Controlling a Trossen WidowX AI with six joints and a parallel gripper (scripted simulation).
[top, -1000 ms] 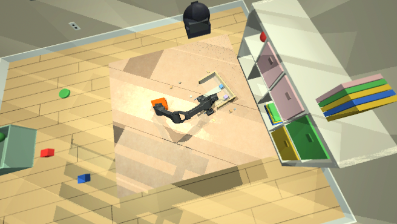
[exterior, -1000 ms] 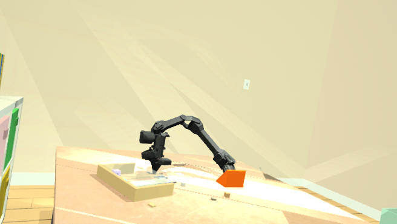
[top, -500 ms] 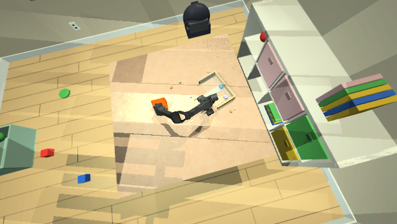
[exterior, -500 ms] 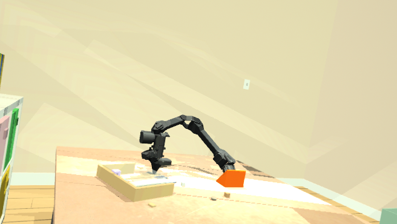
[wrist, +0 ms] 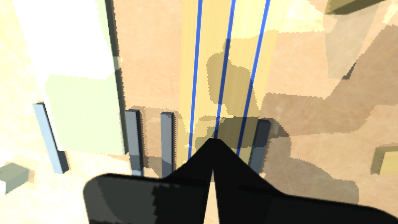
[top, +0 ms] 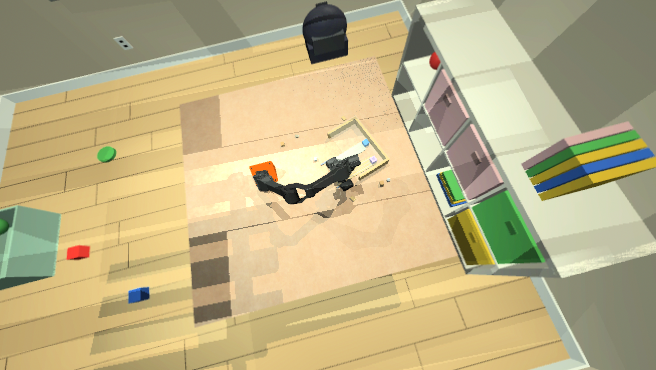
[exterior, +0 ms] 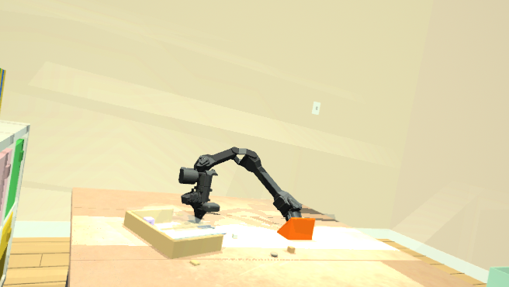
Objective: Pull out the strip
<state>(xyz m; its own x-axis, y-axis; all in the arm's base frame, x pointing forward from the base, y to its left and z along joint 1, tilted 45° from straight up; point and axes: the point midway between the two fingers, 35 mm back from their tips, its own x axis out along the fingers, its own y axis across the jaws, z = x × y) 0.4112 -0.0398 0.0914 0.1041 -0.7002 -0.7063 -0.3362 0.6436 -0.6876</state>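
Observation:
My gripper (exterior: 199, 220) (wrist: 214, 144) is shut and empty. In the wrist view its tips overlap the near end of a yellow strip with blue lines (wrist: 211, 75); contact is unclear. A pale, whitish-green strip (wrist: 85, 107) (top: 353, 149) (exterior: 190, 232) lies to the left of it in the wrist view. Short grey-blue bars (wrist: 167, 140) stand beside the strips' near ends. A blue cube (top: 365, 142) is at the far end of the pale strip. A purple cube (top: 373, 160) (exterior: 149, 220) is near the frame's corner. No label is readable; the purple cube's support is unclear.
A low wooden frame (top: 372, 139) (exterior: 147, 235), open toward the arm base, surrounds the strips. Small loose blocks lie outside it, including a tan one (exterior: 291, 250) and a pale one (wrist: 15, 176). An orange block (top: 265, 170) (exterior: 304, 229) is at the arm's base.

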